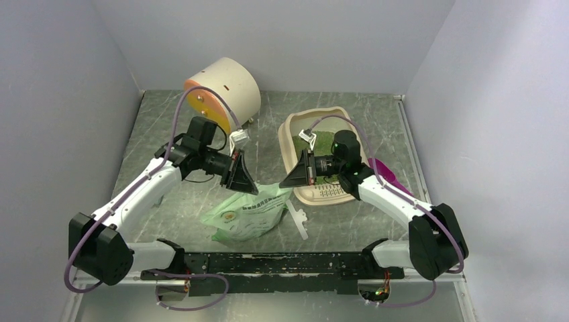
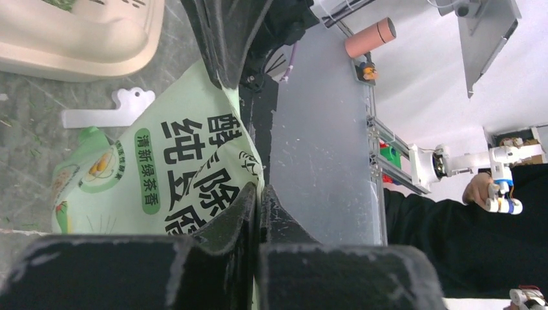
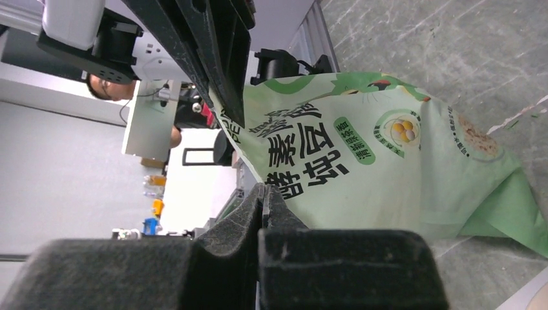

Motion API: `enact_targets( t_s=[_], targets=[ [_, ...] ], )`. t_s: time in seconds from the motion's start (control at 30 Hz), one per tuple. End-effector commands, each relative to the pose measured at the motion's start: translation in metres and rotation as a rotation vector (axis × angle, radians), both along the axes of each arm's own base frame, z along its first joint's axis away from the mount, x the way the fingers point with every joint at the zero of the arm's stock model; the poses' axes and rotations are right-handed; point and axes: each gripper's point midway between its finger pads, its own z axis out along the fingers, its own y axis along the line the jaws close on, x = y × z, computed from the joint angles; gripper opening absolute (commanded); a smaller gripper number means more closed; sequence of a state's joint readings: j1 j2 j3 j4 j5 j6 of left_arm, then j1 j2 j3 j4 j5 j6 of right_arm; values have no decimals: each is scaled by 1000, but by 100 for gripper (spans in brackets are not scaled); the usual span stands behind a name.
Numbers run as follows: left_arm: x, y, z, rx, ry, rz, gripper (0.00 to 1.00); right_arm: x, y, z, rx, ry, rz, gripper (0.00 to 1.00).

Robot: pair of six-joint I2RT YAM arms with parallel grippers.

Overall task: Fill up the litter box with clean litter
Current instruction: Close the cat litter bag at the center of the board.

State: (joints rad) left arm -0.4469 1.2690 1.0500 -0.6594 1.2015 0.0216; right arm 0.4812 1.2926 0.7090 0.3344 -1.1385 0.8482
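Note:
The beige litter box (image 1: pixel 287 137) stands right of centre, and a patch of green clean litter (image 1: pixel 325 142) shows inside it behind my right arm. In front of it the light-green printed bag (image 1: pixel 247 213) rests on the table with its top pulled up. My left gripper (image 1: pixel 245 181) and right gripper (image 1: pixel 288 180) face each other at that top edge. In the left wrist view my left gripper (image 2: pixel 260 191) is shut on the bag (image 2: pixel 187 148) edge. My right gripper (image 3: pixel 263 188) is likewise shut on the bag (image 3: pixel 368 161) edge.
A cream half-cylinder cabinet (image 1: pixel 225 87) with an orange face stands at the back left. A magenta scoop (image 1: pixel 387 174) lies right of the box, behind my right arm. A white plastic clip (image 1: pixel 299 221) lies beside the bag. Grey walls close in left, right and behind.

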Motion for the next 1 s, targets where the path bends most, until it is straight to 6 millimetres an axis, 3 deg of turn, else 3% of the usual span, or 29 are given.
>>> enact_targets(
  t_s=[0.0, 0.07, 0.2, 0.27, 0.33, 0.4, 0.5, 0.63, 0.77, 0.97],
  targets=[
    [-27, 7, 0, -62, 68, -61, 5, 14, -10, 12, 19, 69, -46, 0],
    [-30, 9, 1, -71, 110, -36, 5, 13, -12, 10, 25, 112, -30, 1],
    [-31, 11, 0, -62, 139, 24, 5, 7, -13, 7, 11, 172, 7, 21],
    [-31, 13, 0, -56, 137, 52, 5, 15, -17, 11, -19, 91, -59, 35],
    [-27, 14, -1, -46, 136, 80, 5, 32, -24, 28, -72, -165, -197, 49],
    [-24, 13, 0, -45, 137, 94, 5, 36, -35, 51, -113, -497, -291, 60],
    [-20, 10, 2, -52, 152, 99, 5, 6, -45, 68, 8, -975, -213, 76],
    [-11, 8, 1, -31, 176, 121, 5, -24, -49, 70, 112, -1471, -136, 82],
    [-3, 6, 0, 5, 219, 172, 5, -42, -31, 36, 42, -1554, 107, 75],
    [-2, 8, -8, 69, 303, 220, 5, -44, 4, -6, -171, -1679, 287, 75]
  ],
)
